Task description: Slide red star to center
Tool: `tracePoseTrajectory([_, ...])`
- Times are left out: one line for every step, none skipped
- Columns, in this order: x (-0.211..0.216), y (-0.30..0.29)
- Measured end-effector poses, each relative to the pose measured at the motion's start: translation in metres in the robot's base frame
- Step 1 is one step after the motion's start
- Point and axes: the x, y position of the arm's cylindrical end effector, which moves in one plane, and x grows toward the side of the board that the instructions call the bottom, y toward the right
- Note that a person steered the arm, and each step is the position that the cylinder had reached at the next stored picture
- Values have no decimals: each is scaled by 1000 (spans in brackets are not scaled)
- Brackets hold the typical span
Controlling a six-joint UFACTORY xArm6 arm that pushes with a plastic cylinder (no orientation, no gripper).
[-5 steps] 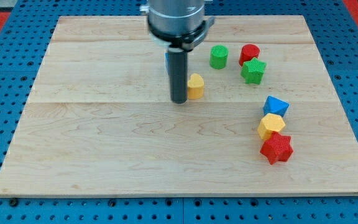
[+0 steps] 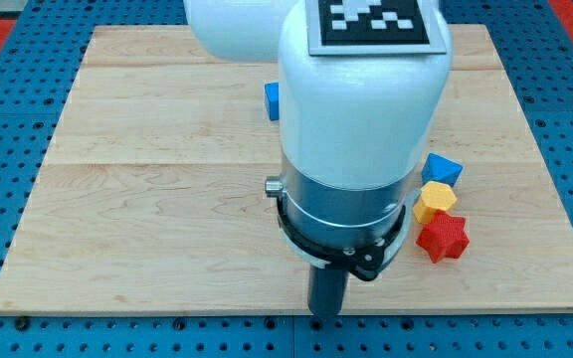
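Pincer: none fitted; the arm ends in 1 straight dark rod, so nothing is spread, pressed together or pinched. My tip sits at the worktop's bottom edge, touching no block.

Item 1, red star: the task's thing, lying up and to the view's right of my tip, apart from it and right of the worktop's centre. Judged placing: my tip is low, probably so it can pass round to the star's right side and push it leftward toward centre.

Item 2, yellow block: touching the star's upper side.

Item 3, blue block: just above the yellow one.

Item 4, second blue block: partly hidden behind the arm housing.

Item 5, wooden worktop: the arm hides much of its middle.
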Motion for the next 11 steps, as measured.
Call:
tracePoseTrajectory([0,102])
tracePoseTrajectory([-9,140])
tracePoseTrajectory([-48,129])
tracePoseTrajectory([-74,117])
tracePoseTrajectory([-86,98])
tracePoseTrajectory([-73,119])
tracePoseTrajectory([-102,135])
tracePoseTrajectory([-116,80])
tracePoseTrajectory([-117,48])
tracePoseTrajectory([-112,25])
tracePoseTrajectory([-158,-7])
